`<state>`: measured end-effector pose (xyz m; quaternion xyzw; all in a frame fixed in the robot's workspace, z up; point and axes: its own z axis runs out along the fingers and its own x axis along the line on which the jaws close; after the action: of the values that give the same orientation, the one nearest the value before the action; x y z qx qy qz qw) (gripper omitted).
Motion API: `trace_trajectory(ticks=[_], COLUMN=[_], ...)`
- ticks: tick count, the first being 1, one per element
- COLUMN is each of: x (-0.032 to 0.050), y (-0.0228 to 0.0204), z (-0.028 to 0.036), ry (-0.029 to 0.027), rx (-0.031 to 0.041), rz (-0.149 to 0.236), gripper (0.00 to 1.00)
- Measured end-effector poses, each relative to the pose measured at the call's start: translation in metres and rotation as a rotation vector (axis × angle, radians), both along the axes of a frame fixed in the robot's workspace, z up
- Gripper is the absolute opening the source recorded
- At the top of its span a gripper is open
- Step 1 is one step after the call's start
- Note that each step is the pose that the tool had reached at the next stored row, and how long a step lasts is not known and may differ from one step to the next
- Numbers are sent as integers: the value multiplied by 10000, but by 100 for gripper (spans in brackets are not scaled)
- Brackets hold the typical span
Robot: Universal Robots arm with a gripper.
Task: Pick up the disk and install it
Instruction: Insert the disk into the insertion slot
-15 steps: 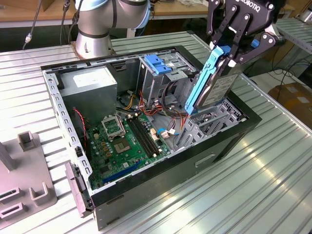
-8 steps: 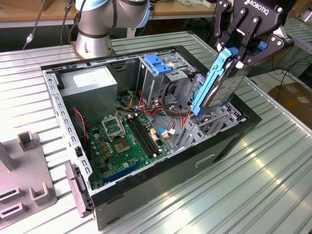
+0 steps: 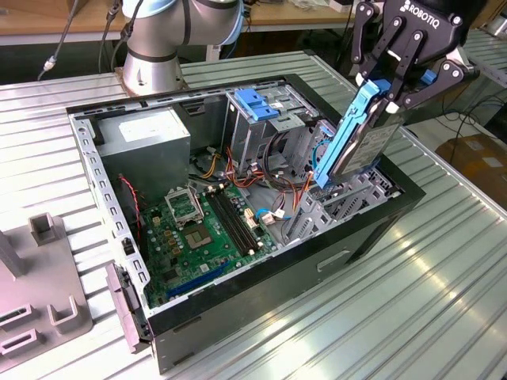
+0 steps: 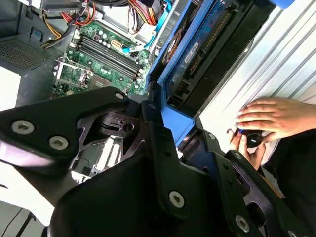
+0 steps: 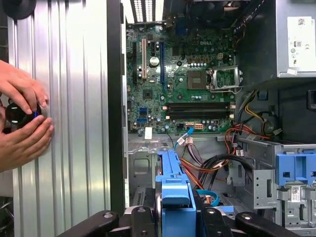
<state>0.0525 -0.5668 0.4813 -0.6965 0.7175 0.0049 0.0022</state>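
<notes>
Exterior view | gripper [image 3: 390, 93] clamps disk [image 3: 358, 146] | tilted over open computer case [image 3: 261, 294] holding motherboard [image 3: 204, 231]

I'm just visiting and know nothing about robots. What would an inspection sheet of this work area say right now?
Surface: ribbed metal table carrying an open computer case.
Job's things: the disk, blue-railed, held steeply tilted, standing well out of the case at the exterior view's right.
Clutter: grey plastic fixture on the table at the exterior view's left.
Grippers: gripper, fingers shut on the disk's upper end.
Cables: red, orange and yellow wires loose inside the case, beside the motherboard.
Surroundings: a person's hands on the table by the case, around a small black object; wooden bench behind.
</notes>
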Motion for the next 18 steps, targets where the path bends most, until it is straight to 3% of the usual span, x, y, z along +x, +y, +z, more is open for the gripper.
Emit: trace_trajectory(ticks=[7, 12, 18], x=[0, 31, 36], y=[0, 0, -1], z=[-48, -144, -177], ry=[0, 0, 0], rx=[-4, -7, -7], rz=[-15, -260, -275], gripper=[37, 37, 37])
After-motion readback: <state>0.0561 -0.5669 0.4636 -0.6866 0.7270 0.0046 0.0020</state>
